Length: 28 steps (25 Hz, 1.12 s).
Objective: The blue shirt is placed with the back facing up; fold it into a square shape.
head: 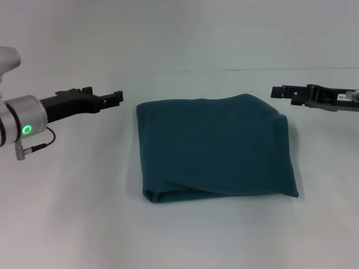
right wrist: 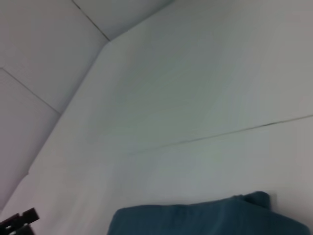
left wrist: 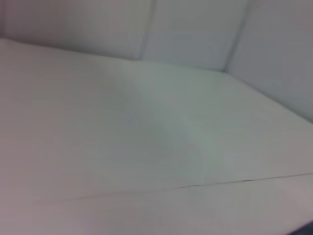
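The blue shirt [head: 216,148] lies folded into a rough square in the middle of the white table, with a loose fold along its near edge. My left gripper [head: 116,96] hovers off the shirt's far left corner, pointing toward it and not touching the cloth. My right gripper [head: 276,91] hovers just beyond the far right corner, also apart from it. Nothing hangs from either gripper. The right wrist view shows one edge of the shirt [right wrist: 205,218] and, farther off, the tip of the left gripper [right wrist: 19,220]. The left wrist view shows mostly bare table, with pale walls behind it.
The white table [head: 67,213] spreads around the shirt on all sides. A white wall [head: 179,33] rises behind it. A thin seam [right wrist: 220,133] runs across the tabletop.
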Motion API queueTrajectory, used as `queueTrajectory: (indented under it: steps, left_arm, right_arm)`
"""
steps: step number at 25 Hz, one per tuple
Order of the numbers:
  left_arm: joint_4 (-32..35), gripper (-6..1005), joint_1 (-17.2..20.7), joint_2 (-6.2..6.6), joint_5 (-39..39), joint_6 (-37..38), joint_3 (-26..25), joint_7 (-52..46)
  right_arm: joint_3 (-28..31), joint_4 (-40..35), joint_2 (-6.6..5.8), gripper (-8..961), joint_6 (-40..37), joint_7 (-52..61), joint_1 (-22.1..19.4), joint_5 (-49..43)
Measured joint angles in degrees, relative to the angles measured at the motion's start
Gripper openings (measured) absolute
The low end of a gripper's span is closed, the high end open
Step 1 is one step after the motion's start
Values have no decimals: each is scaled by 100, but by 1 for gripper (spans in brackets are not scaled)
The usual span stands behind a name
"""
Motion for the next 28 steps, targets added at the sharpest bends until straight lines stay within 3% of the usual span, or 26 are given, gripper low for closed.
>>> queueTrajectory:
  steps: [7,28]
  left_arm:
    - [-355,948,-300,17,307,-1021,704,-1008]
    - [-709,947,-751,-248,514,-1160,1141,-1157]
  right_arm:
    - [46,-68,3,855,-100,-9,6,11]
    - [65,-212,14,856,-128,-13,21,13]
